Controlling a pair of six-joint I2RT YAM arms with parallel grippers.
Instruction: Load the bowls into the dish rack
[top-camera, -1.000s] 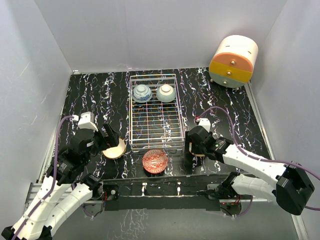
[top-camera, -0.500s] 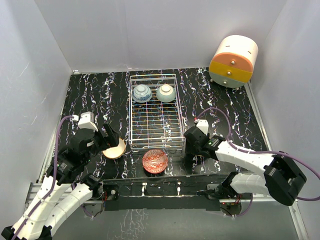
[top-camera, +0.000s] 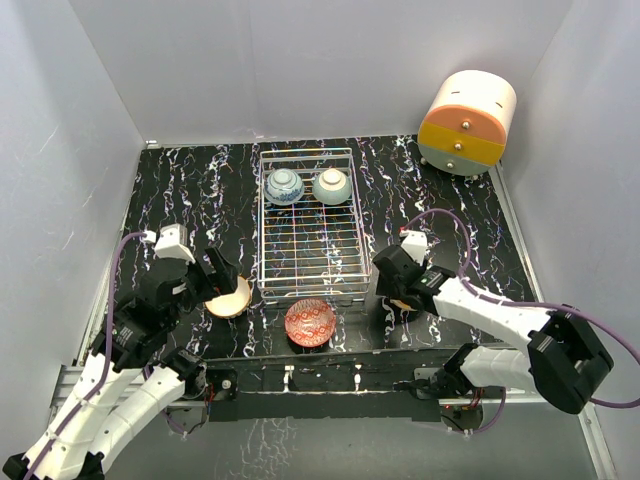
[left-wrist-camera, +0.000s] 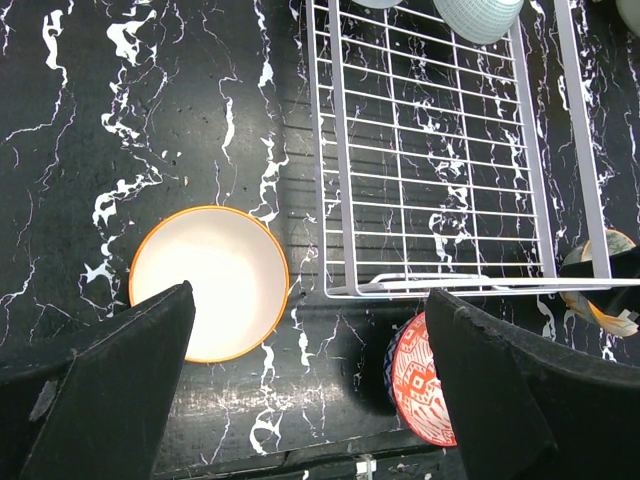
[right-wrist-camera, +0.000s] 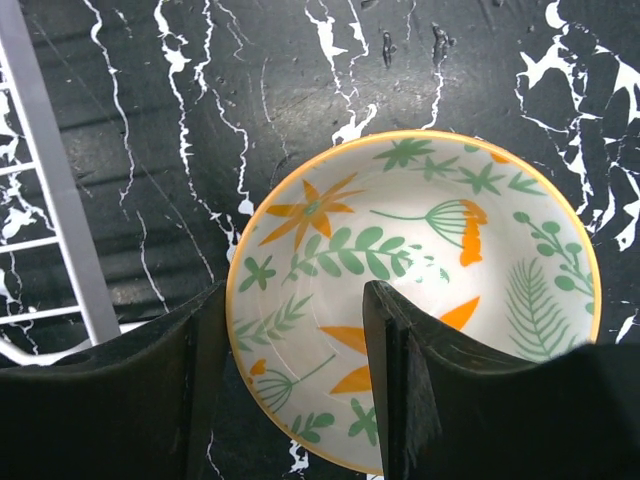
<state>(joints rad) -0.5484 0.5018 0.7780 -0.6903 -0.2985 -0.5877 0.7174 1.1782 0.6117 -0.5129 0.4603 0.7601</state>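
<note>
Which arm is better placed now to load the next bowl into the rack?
Right: the right tool straddles the rim of the leafy bowl beside the dish rack; the left tool only hovers open above the cream bowl.

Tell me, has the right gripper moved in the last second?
Yes. The right gripper has edged slightly rightward, away from the dish rack, above the leafy bowl.

A: Where could a gripper pass over the rack (top-camera: 310, 262)?

B: Its near and middle grid lie open. A blue-white bowl (top-camera: 284, 186) and a mint bowl (top-camera: 332, 186) fill the far end.

A: And around it?

B: A red bowl (top-camera: 308, 322) sits just off the near edge, a cream bowl (top-camera: 230, 297) near-left, and a leafy bowl (right-wrist-camera: 450, 200) near-right.
</note>
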